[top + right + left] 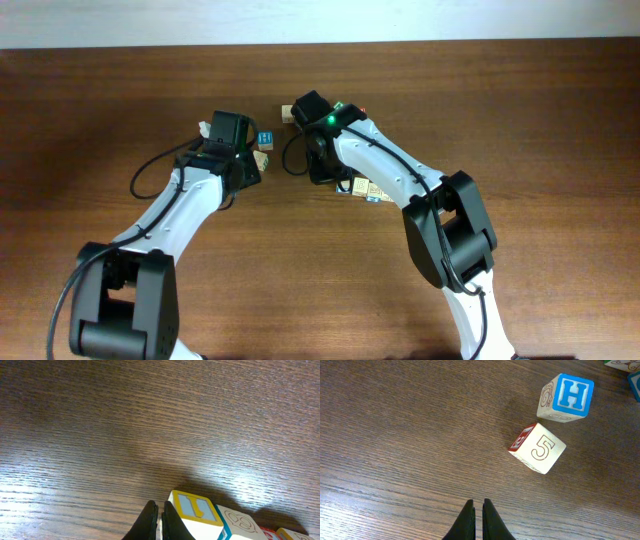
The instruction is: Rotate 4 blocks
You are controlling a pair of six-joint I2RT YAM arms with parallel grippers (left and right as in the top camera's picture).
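- The left gripper (478, 505) was closed with nothing between its fingers. It hung over the bare table (395, 430), well apart from the block with the blue H (567, 397).
- The block with the 5 (540, 447) lay just beside the block with the blue H, on the side nearer to the left gripper. The two did not touch, and the 5 one was turned at an angle to its neighbour.
- The right gripper (159, 506) was closed and empty too. The block with the yellow frame (196, 512) stood just beside its fingers, but I could not tell if it touched them.
- In the overhead view this block and its neighbours lay to the right of the block with the blue H, partly hidden under the right arm (390, 170).
- The blocks (264, 137) looked like small wooden cubes, so I judged them light, stiff and not fragile.
- Their printed faces seemed smooth, so a block may slip or twist if it is pinched near a corner.
- The best hold, in my opinion, was on two opposite flat side faces, around the middle of the height, with the fingers square to them.
- The jaws would first need to open wider than one block. For the 5 one, the wrist should also turn to match its angle.
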